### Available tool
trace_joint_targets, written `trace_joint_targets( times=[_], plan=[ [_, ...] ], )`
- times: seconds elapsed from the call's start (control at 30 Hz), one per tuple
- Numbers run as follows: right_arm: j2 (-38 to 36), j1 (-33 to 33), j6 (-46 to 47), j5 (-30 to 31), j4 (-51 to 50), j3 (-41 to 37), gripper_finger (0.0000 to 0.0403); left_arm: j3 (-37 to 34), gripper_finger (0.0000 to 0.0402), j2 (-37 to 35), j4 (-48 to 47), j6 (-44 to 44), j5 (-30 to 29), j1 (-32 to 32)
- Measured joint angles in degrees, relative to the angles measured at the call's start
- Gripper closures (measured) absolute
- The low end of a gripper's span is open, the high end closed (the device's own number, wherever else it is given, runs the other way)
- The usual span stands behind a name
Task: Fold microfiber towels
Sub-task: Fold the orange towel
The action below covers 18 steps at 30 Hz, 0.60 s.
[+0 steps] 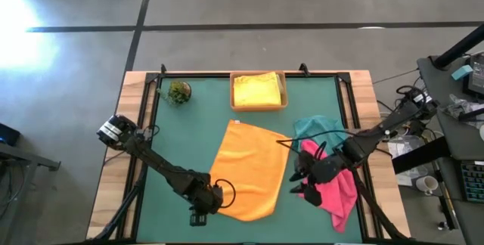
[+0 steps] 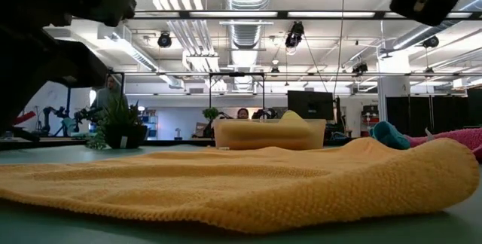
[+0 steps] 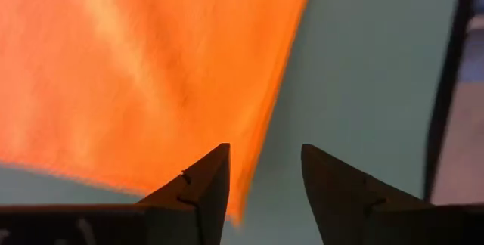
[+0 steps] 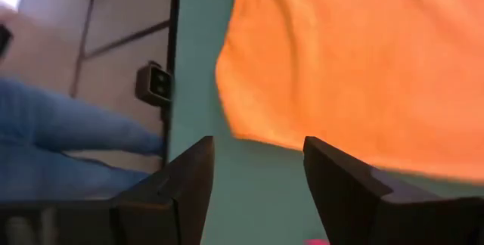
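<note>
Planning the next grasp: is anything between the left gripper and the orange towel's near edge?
Nothing visible. The left gripper, open, sits right at the orange towel's edge, only bare green mat between them.

Two dark jointed arms, black cables looped alongside, wedge-shaped black fingers (image 3: 200, 188)

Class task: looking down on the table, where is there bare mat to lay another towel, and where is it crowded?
Bare mat lies between the plant ball, left arm and orange towel. Crowded: the right side, where teal towel and pink towel bunch under the right tool.
</note>
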Motion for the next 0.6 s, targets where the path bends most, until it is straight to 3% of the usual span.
trace_joint_targets(
  times=[0.1,0.27,0.6],
  plan=[
    [1.47,1.30,8.45,0.15,0.50,-0.02,0.0209,0.39,0.0253,-0.07,-4.18,2.99,-0.51,-0.28],
    [5.93,4.49,18.79,0.23,1.73,0.00,0.0209,0.28,0.0253,-0.07,-8.21,7.67,-7.29,-1.54],
    [19.62,8.05,32.54,2.00,14.48,0.00,0.0209,-0.75,0.0253,-3.06,-8.91,16.88,-15.34,-2.31]
  ],
)
